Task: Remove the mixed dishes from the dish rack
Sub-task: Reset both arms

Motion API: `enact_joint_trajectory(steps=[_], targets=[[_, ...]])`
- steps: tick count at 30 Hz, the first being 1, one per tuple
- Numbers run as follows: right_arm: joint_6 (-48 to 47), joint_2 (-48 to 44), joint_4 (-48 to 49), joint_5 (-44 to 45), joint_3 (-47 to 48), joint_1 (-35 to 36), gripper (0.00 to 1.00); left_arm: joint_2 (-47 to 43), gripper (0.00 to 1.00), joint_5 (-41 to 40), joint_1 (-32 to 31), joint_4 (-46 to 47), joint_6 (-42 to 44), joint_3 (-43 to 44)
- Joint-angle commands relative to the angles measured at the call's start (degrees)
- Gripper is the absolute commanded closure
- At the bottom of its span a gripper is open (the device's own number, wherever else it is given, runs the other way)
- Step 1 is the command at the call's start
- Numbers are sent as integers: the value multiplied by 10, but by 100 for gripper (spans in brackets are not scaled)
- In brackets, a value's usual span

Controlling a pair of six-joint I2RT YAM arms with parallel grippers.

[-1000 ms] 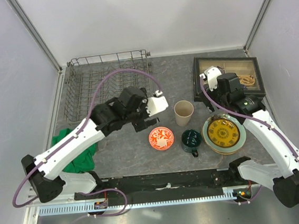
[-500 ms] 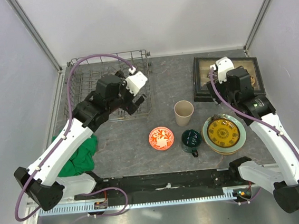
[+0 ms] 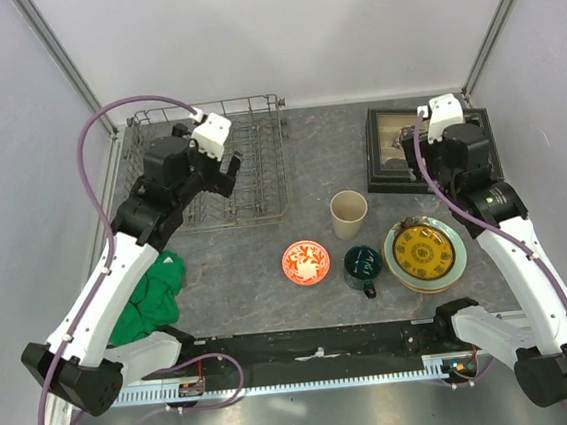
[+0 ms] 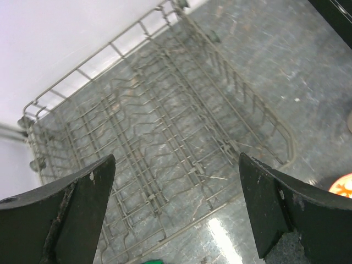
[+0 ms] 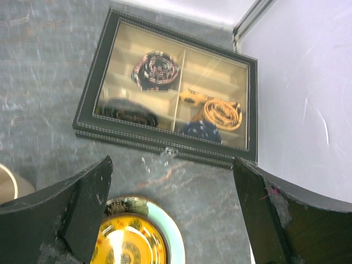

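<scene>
We see the dish rack [image 3: 257,165], a grey wire frame with rows of upright tines, at the far left of the table [image 3: 257,245], close to the back wall. The left end effector [image 4: 176,165] hovers above it with its fingers wide apart and nothing between them.

The dishes stand on the table to the right of the rack. The small red-and-white bowl [image 3: 305,263] is nearest to it, with the dark green mug [image 3: 362,264] just beside the bowl. The beige cup [image 3: 349,213] stands upright behind the two. Further right, the yellow-gold patterned dish [image 3: 425,250] rests on the pale green plate [image 3: 459,261], whose rim shows around it.

The right end effector [image 5: 171,165] hangs over the near edge of the dark-framed box [image 3: 387,157], also spread wide and gripping nothing. The box holds coiled trinkets in compartments under a clear lid. A green cloth [image 3: 150,291] lies crumpled at the left, in front of the rack and partly under the left arm.
</scene>
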Motion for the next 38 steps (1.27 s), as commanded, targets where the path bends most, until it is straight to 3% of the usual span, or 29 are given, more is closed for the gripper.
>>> enact_joint_trajectory(steps=[1,13,23,38], targets=[[12,-26,81,0,-21,-3,2,-33,1,-2,30,67,-54,-15],[40,7,197,-15,-39,-4,2,-34,1,-12,124,138,-103,-74],[41,-13,275,-23,-69,-3,2,-68,1,-13,135,241,-95,-146],[46,-14,282,-50,-53,-4,2,-75,1,-9,137,248,-97,-157]])
